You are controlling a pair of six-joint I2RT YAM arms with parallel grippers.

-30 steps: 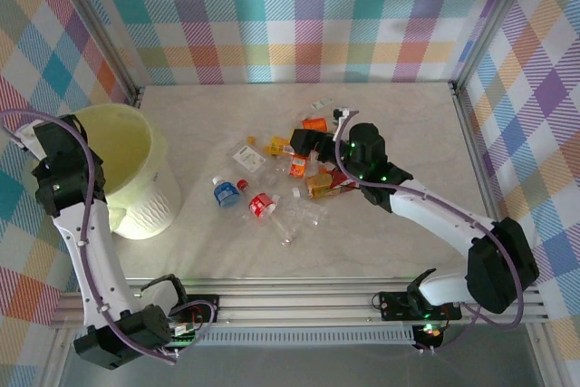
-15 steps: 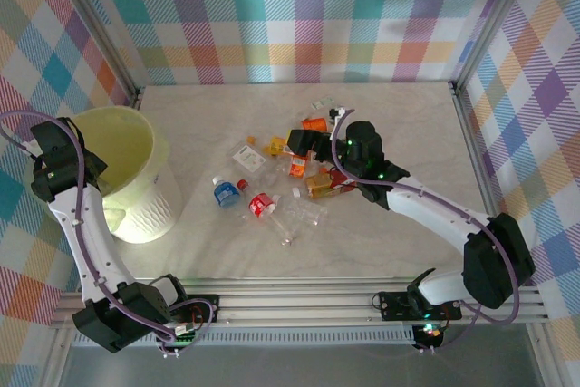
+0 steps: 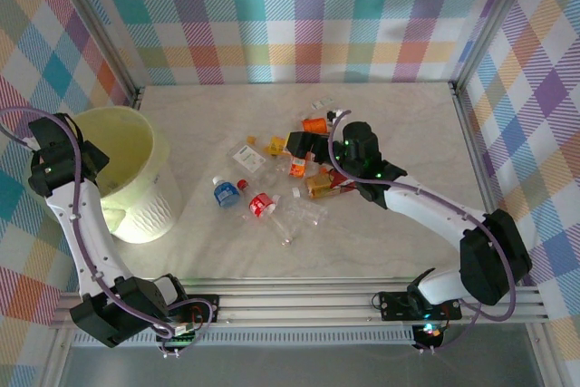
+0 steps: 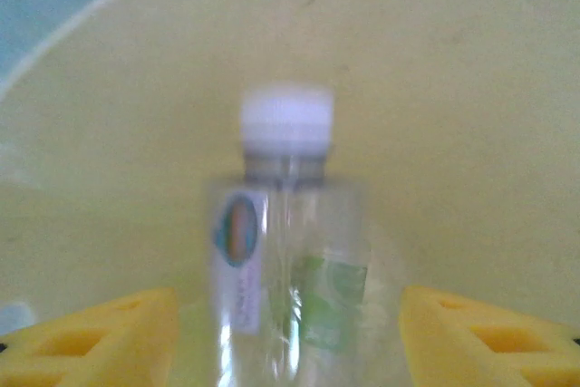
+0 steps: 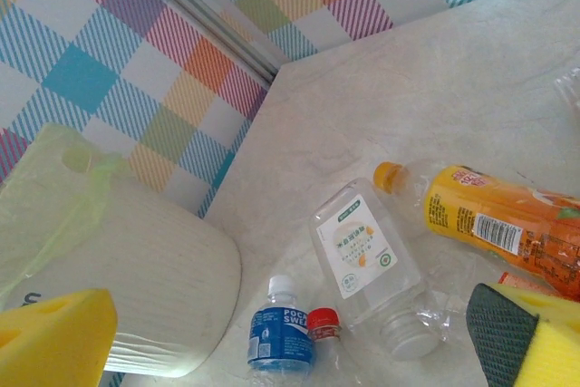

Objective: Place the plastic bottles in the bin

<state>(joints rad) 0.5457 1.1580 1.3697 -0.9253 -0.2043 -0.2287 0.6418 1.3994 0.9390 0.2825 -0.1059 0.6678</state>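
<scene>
1. Bin (image 3: pixel 136 201) stands near left on the table (image 3: pixel 408 115), at 9 o'clock from the bottle pile. The left gripper (image 3: pixel 56 147) hangs over its 9 o'clock rim.
2. Inside the bin's mouth, a clear white-capped bottle (image 4: pixel 285 251) sits upright between the yellow fingers (image 4: pixel 100 337). Jaws parted with a gap each side, apparently not gripping; the view is blurred.
3. Mid-table pile, nearest pieces: blue-labelled bottle (image 3: pixel 224 191), red-labelled bottle (image 3: pixel 263 204), crushed clear bottle (image 3: pixel 301 215).
4. Right gripper (image 3: pixel 304 144) is spread wide and empty, high over the pile's 12 o'clock side. An orange-labelled bottle (image 3: pixel 319 185) lies at its 6 o'clock.
5. Farthest is an orange-capped container (image 3: pixel 314 124).
</scene>
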